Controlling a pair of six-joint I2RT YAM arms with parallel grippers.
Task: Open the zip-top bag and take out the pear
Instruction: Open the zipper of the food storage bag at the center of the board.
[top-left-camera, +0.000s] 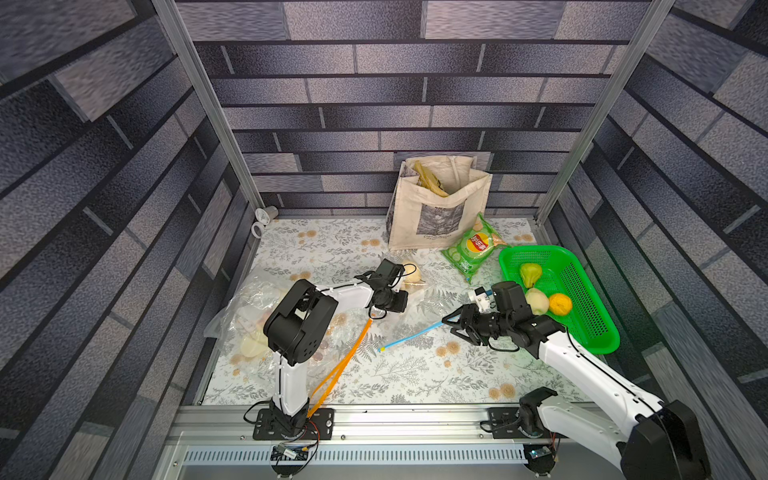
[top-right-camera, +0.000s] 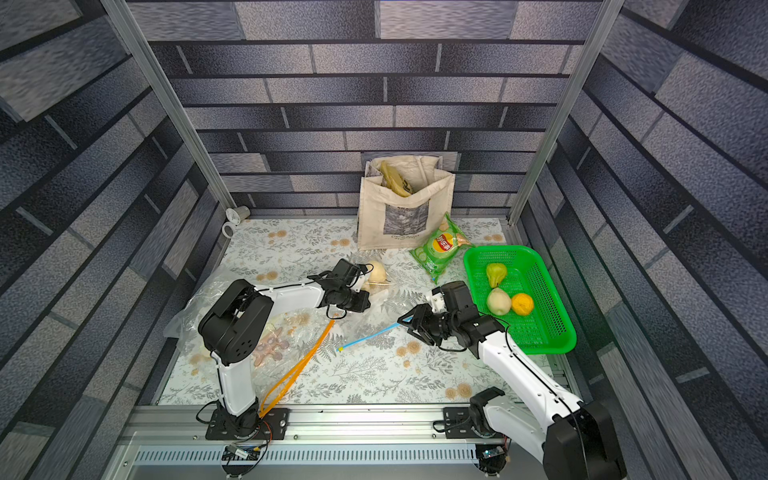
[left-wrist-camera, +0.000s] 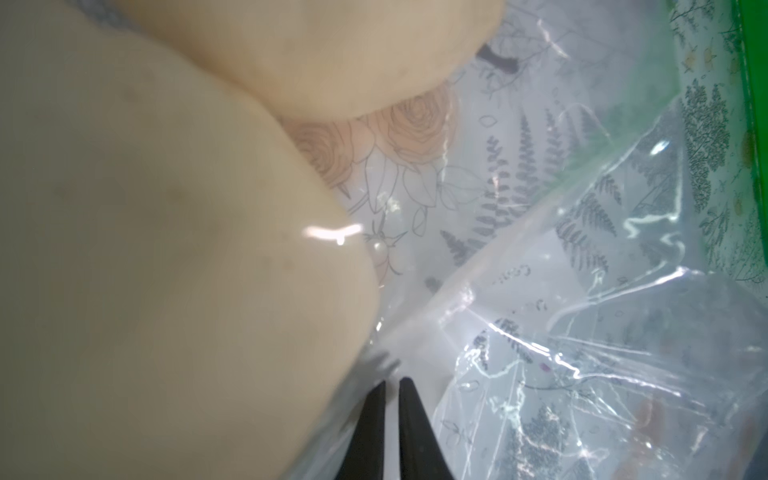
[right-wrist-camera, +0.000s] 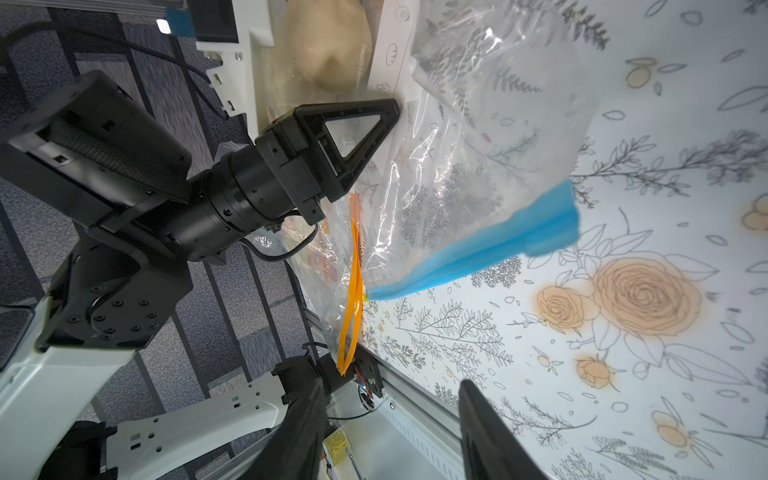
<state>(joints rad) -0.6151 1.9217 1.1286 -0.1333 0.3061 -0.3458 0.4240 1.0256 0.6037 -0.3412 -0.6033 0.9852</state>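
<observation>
on the floral table (top-left-camera: 415, 374) lay the clear zip-top bag (right-wrist-camera: 478, 166), blue zip strip (top-left-camera: 411, 334) near the right gripper (right-wrist-camera: 391, 383), whose jaws stood apart, empty. the left gripper (left-wrist-camera: 392, 380) pinched the plastic beside the pear (top-left-camera: 413, 272) inside.

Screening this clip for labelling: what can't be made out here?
- Left gripper: both top views hide its jaws beneath the wrist; left wrist view's edge crops them.
- Pear: left wrist view, too close, blurred, cropped.
- Blue zip: right wrist view, near end blurred; open or sealed unclear.

Pear (left-wrist-camera: 166, 249) blurred, cropped by edge; left tool (left-wrist-camera: 392, 382) mostly cropped; zip-top bag (left-wrist-camera: 540, 332) between tips blurred.
</observation>
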